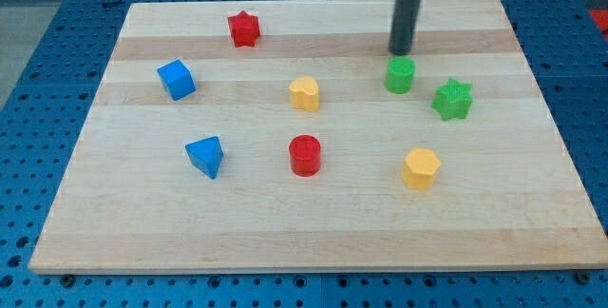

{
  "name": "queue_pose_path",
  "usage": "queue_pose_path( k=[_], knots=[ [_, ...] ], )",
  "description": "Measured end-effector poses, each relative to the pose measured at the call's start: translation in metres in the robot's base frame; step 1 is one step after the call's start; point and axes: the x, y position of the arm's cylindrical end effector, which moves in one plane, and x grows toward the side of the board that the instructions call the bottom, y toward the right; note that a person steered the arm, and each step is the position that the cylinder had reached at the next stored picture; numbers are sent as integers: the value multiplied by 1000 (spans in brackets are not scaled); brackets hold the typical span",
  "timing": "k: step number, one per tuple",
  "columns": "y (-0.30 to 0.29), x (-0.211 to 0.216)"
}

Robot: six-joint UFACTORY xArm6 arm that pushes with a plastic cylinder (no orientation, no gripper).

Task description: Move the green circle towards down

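Observation:
The green circle [400,75] stands on the wooden board [313,237], in the upper right part of the view. My tip [400,52] is just above the green circle in the view, very close to its top edge; I cannot tell whether they touch. The dark rod rises from the tip to the view's top edge. A green star [452,99] lies close to the circle, to its lower right.
A red star [244,28] is at the upper left. A blue cube [177,79] and a blue triangle [205,156] are at the left. A yellow heart-like block [304,93], a red cylinder [305,155] and a yellow hexagon [420,168] lie below.

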Motion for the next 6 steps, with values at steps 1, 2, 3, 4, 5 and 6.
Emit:
queue_pose_path(
  k=[1,2,3,4,5,6],
  knots=[
    [0,17],
    [-3,33],
    [-1,52],
    [-2,84],
    [-12,110],
    [-19,130]
  ],
)
